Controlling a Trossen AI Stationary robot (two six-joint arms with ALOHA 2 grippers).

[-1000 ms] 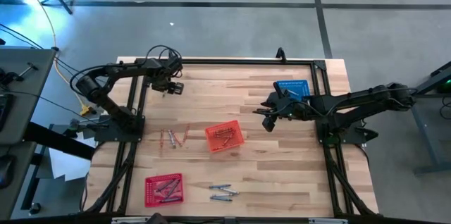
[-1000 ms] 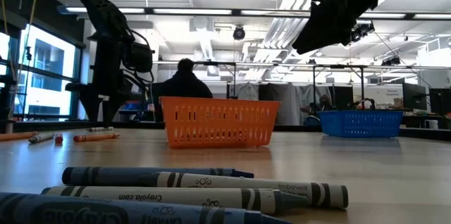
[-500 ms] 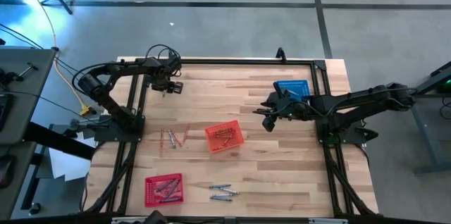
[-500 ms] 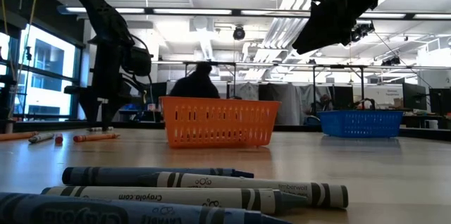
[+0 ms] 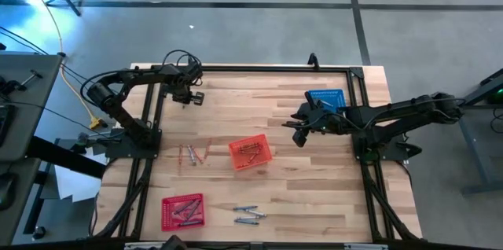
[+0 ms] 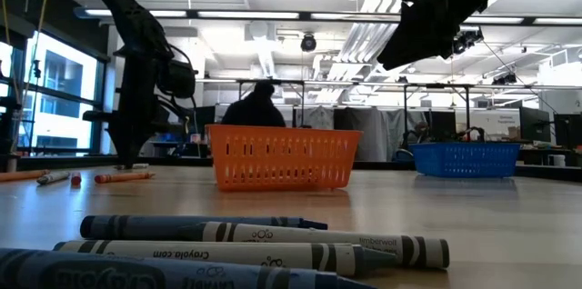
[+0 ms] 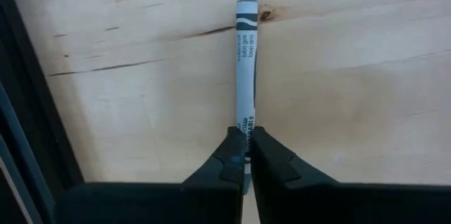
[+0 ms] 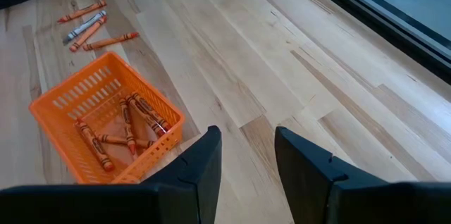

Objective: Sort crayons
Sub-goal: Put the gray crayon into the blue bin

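A grey crayon (image 7: 245,62) lies flat on the wood near the table's far left corner, with my left gripper (image 7: 246,146) shut on one end of it; in the high view this gripper (image 5: 187,97) stands beside the black frame. Above mid-table hangs my right gripper (image 8: 246,150), open with nothing between its fingers. Several orange crayons lie in the orange basket (image 8: 49,104). Loose orange and grey crayons (image 5: 194,153) lie to its left. More grey crayons (image 5: 247,215) lie by the near edge. My left gripper pinches the grey crayon near one end (image 7: 244,124) between its two fingertips, on the crayon's long sides. The fingers come from above, pointing down. The crayon lies on the table and its free end (image 7: 246,7) points away from the gripper.
A red basket (image 5: 182,211) with crayons sits at the near left, and a blue basket (image 5: 326,99) at the far right under my right arm. A black frame rail (image 7: 28,111) runs close beside the left gripper. A person (image 6: 259,107) stands behind the table.
My left gripper has shut on the grey crayon while staying in place. The crayon still lies on the table. The person behind the table has shifted a little to the right.
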